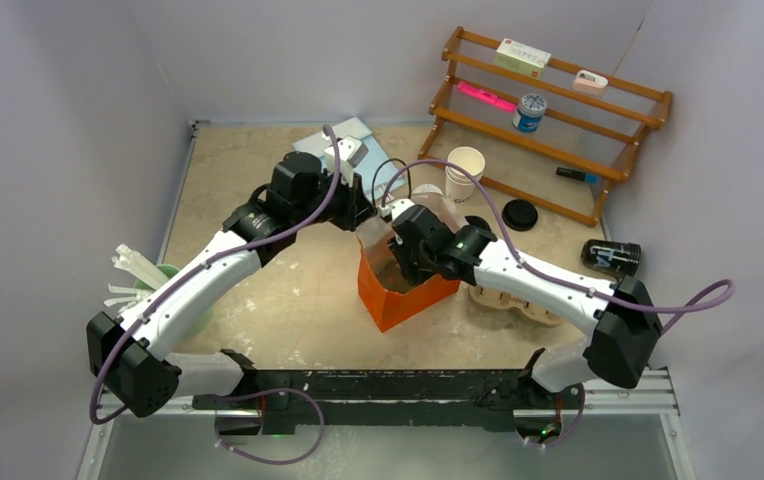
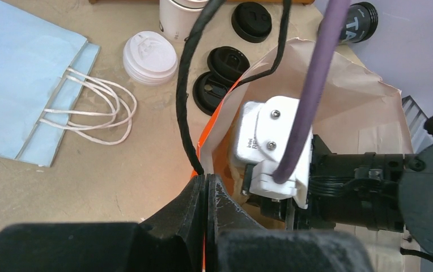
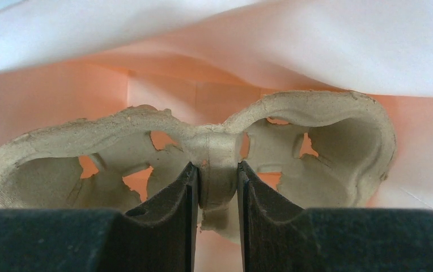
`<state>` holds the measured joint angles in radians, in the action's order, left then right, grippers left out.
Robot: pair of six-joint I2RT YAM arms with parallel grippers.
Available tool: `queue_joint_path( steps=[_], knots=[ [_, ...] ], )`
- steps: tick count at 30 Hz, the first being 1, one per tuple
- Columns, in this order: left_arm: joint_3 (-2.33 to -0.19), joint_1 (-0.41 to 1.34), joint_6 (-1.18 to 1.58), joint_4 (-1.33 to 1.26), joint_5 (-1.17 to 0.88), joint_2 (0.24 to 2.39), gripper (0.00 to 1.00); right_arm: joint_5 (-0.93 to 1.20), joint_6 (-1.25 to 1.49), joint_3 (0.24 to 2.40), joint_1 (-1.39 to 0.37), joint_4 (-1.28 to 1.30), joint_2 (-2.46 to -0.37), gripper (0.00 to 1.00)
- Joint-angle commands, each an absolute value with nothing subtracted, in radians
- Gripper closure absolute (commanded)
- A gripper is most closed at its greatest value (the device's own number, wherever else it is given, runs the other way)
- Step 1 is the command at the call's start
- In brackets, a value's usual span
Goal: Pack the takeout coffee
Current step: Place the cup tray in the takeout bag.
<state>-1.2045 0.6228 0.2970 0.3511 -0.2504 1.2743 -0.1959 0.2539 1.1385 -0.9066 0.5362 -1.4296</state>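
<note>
Black cup lies on its side on the surface, right of frame, long axis left-right; mouth direction unclear. Both arms bend inward to orange bag, centre frame. Left tool pinched closed on bag rim; right tool clamps pulp carrier inside.

Lab test cell, plain walls, mounting rail

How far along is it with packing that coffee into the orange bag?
Early on, it seems. Done: the orange bag stands open, its rim pinched by the left gripper. In hand: the right gripper holds the empty pulp carrier by its middle bridge, inside the bag. Left: the black cup lies on its side on the table, and the black lids sit outside the bag.
</note>
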Motion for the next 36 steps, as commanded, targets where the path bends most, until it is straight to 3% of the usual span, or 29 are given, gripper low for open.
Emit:
queue_joint_path(
  steps=[1,13,31,36],
  knots=[
    [-1.227,0.617,0.304,0.326,-0.264,1.266,1.00,-0.129,0.262,1.160,-0.907,0.615,-1.443,0.75],
    [-1.216,0.617,0.302,0.298,-0.283,1.260,1.00,-0.106,0.279,1.249,-0.908,0.750,-1.479,0.75],
    [-1.169,0.617,0.248,0.245,-0.295,1.200,1.00,-0.077,0.303,1.203,-0.908,0.747,-1.499,0.76],
    [-1.175,0.617,0.261,0.244,-0.285,1.223,0.73,-0.077,0.302,1.206,-0.907,0.744,-1.495,0.76]
  ],
)
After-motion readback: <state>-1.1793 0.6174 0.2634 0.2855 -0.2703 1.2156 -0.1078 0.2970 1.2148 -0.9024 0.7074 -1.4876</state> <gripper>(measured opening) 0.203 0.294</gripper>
